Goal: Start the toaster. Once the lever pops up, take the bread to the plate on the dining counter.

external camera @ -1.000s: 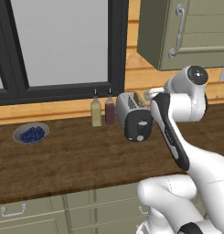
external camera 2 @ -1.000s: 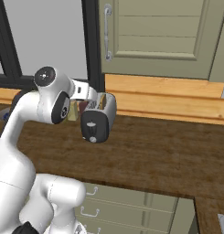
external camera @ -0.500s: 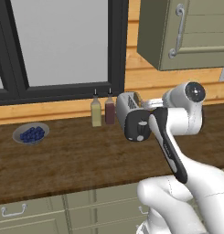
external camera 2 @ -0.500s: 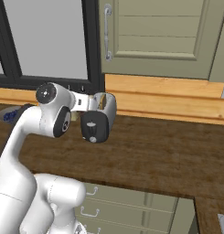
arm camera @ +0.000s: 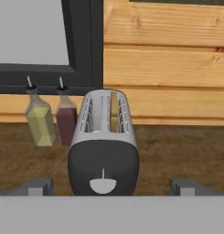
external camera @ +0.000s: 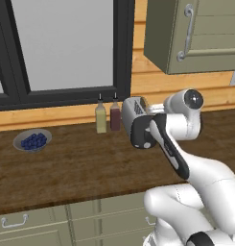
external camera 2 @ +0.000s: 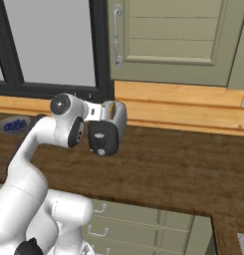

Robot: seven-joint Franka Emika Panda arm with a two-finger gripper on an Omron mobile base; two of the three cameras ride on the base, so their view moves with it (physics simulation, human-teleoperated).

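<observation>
**Kid:** What is the robot doing right now?

**Helper:** I think it is getting ready to start the toaster (arm camera: 103, 151). In the hand view, the gripper (arm camera: 111, 186) is nearest to us. Its two dark fingers (arm camera: 36, 186) are spread wide, one on each side of the toaster's black end. It holds nothing.

**Kid:** Where is the toaster?

**Helper:** It sits on the brown worktop (external camera: 76, 168), right in front of the hand, near the wooden wall (arm camera: 168, 68). Its black end faces the hand.

**Kid:** What should it push?

**Helper:** The lever (arm camera: 103, 174). It looks like a wide pale half-round tab above the round knob (arm camera: 103, 185) on the black end. I cannot tell how high it sits.

**Kid:** How can it do that well?

**Helper:** I would bring one finger over the lever and push straight down. It should not touch the knob. It should go gently, so the toaster does not slide back.

**Kid:** Is there bread inside?

**Helper:** Something tan, likely the bread (arm camera: 114, 119), shows in the right slot.

**Kid:** What is beside the toaster?

**Helper:** Just left of it stand a yellow bottle (arm camera: 40, 119) and a dark red bottle (arm camera: 66, 119). The arm should stay away from them. Much farther left of the toaster is a bowl of blueberries (external camera: 32, 141).
</observation>
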